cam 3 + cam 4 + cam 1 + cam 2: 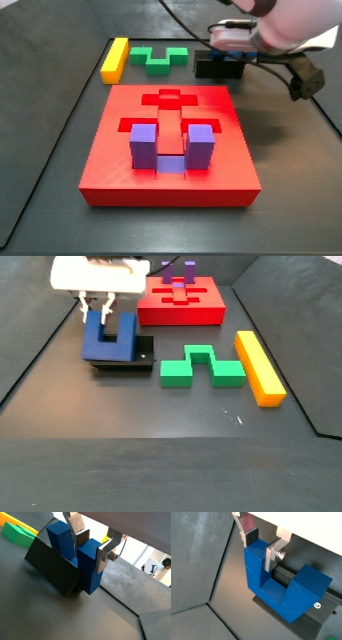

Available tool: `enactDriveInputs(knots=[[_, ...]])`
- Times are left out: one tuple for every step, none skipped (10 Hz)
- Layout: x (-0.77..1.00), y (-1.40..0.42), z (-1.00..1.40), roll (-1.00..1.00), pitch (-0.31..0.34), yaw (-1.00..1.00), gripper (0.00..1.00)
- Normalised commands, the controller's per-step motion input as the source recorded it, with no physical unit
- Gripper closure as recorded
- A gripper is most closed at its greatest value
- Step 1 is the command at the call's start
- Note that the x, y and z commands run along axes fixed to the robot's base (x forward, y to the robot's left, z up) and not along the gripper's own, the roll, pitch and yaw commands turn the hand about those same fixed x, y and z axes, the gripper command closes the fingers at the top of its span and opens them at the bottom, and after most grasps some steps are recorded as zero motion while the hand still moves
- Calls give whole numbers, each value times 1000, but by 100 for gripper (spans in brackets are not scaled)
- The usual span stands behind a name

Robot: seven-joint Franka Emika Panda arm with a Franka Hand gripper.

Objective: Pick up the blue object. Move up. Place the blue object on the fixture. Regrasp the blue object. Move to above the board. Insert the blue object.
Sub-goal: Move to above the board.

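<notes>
Blue object (271,587) on the fixture (57,569), one prong clamped between the gripper (261,547) fingers.

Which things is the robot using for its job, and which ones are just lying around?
For the job:
- blue object, on the fixture
- claw, around one prong of it
- red board

Just lying about:
- green block
- yellow bar
- purple block, in the board

Both wrist views sit tight over the gripper (92,543), staring down at the blue object (278,582) on the fixture (57,571). Both side views stand back, high, from opposite ends, sharing the board (167,145) and fixture.
</notes>
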Motion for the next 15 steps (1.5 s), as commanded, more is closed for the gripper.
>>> enactDriveInputs(knots=[[-17, 18, 1400, -23, 51, -9, 100], [-31, 27, 1400, -84, 61, -34, 100], [-40, 36, 1400, -57, 35, 9, 100], [-34, 25, 1400, -24, 48, 12, 100], [-30, 21, 1400, -11, 50, 16, 100], [-21, 31, 1400, -7, 43, 16, 100], [0, 5, 706, -5, 55, 19, 100], [13, -1, 479, 2, 62, 24, 100], [29, -10, 229, 0, 78, 29, 100], [25, -12, 177, -4, 84, 29, 100], [-1400, -1314, 272, -1000, 182, 35, 100], [-1400, -1291, 277, -1000, 166, 39, 100], [-1400, -1196, 267, -1000, 130, 56, 100], [-1400, -1154, 234, -1000, 119, 70, 100], [-1400, -1166, 242, -1000, 119, 75, 100]])
